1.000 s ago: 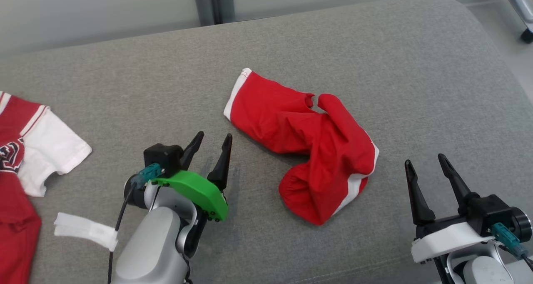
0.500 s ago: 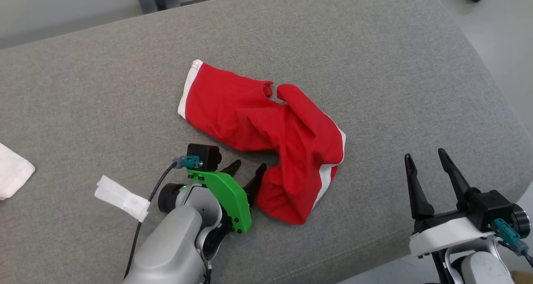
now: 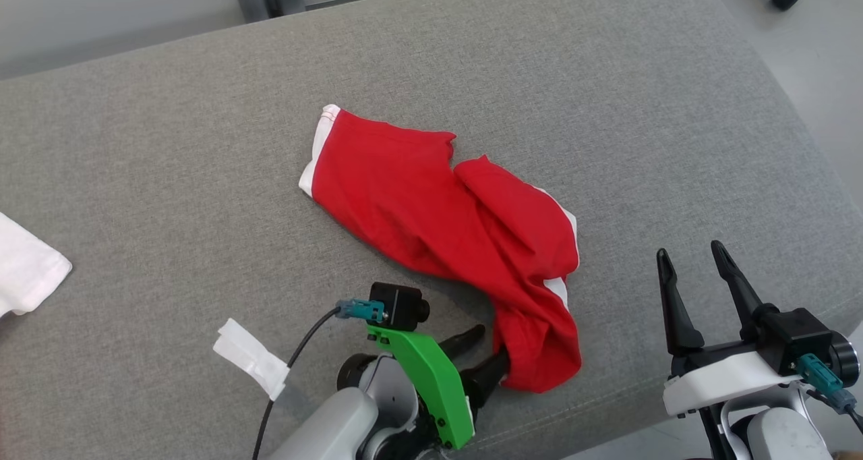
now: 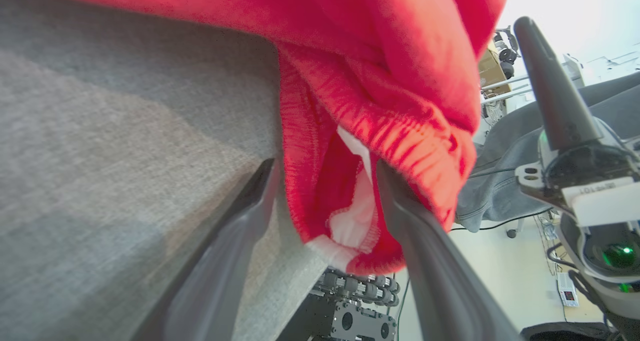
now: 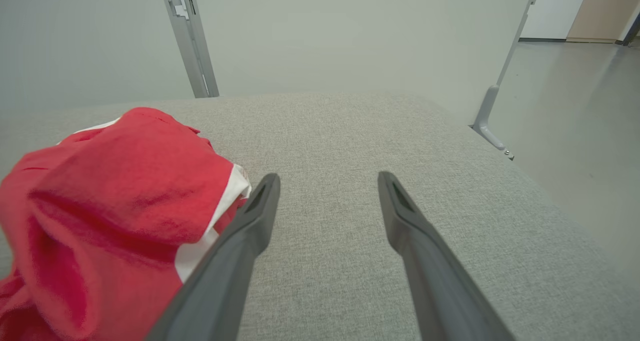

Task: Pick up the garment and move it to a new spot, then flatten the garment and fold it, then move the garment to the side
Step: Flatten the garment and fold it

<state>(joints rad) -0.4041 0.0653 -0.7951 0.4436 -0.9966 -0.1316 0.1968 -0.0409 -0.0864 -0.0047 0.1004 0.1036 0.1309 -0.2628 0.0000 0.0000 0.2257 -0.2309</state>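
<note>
The red garment (image 3: pixel 458 224) lies crumpled near the front edge of the grey cushion (image 3: pixel 168 143). The left gripper (image 3: pixel 491 345) is wide open around its near end, and the right gripper (image 3: pixel 689 249) is open and empty. I think nothing is done yet: lifting, flattening, folding and moving are all left.

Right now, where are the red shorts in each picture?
Head view: shorts in the centre, reaching the bottom middle.
Left wrist view: top and centre, very close.
Right wrist view: lower left.
Shared landmark: the grey cushion under them.
</note>
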